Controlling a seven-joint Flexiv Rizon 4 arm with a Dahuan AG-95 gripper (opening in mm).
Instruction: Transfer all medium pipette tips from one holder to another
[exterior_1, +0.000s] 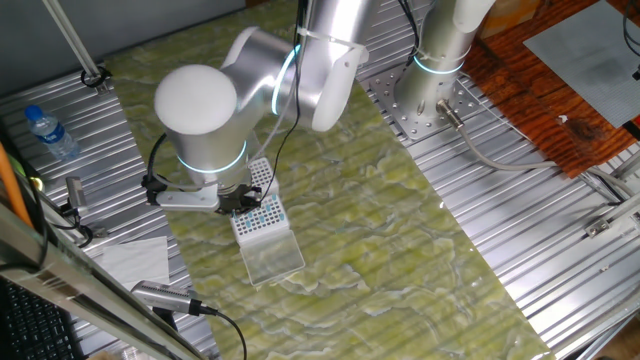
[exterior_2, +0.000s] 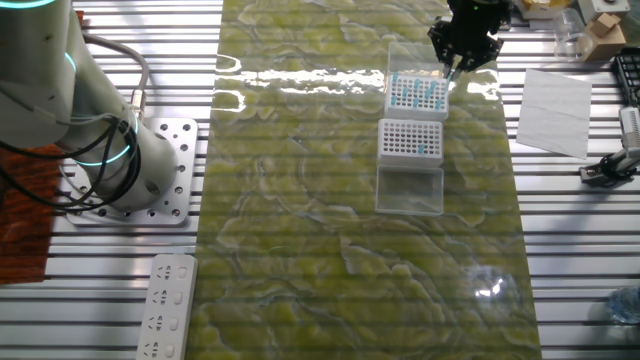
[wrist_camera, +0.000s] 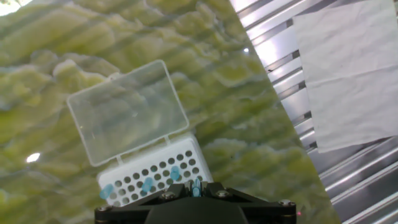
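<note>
My gripper (wrist_camera: 196, 186) is shut on one light-blue medium pipette tip (wrist_camera: 197, 184), which stands upright between the fingers. It hovers over the near edge of a white holder (wrist_camera: 163, 176) that has a few blue tips among bare holes. That holder's clear lid (wrist_camera: 127, 112) lies open beyond it. In the other fixed view the gripper (exterior_2: 452, 70) is above the right corner of the bluer holder (exterior_2: 418, 92). The second white holder (exterior_2: 411, 138) sits beside it with a single tip and its own lid (exterior_2: 408, 190). In one fixed view the gripper (exterior_1: 243, 203) is at the holders' (exterior_1: 262, 212) left side.
A white paper sheet (wrist_camera: 348, 68) lies on the ribbed metal to the right of the green mat (exterior_2: 300, 200). The arm's base (exterior_2: 130, 170) stands at the left. A water bottle (exterior_1: 50, 132) and clamps (exterior_2: 610, 165) sit off the mat.
</note>
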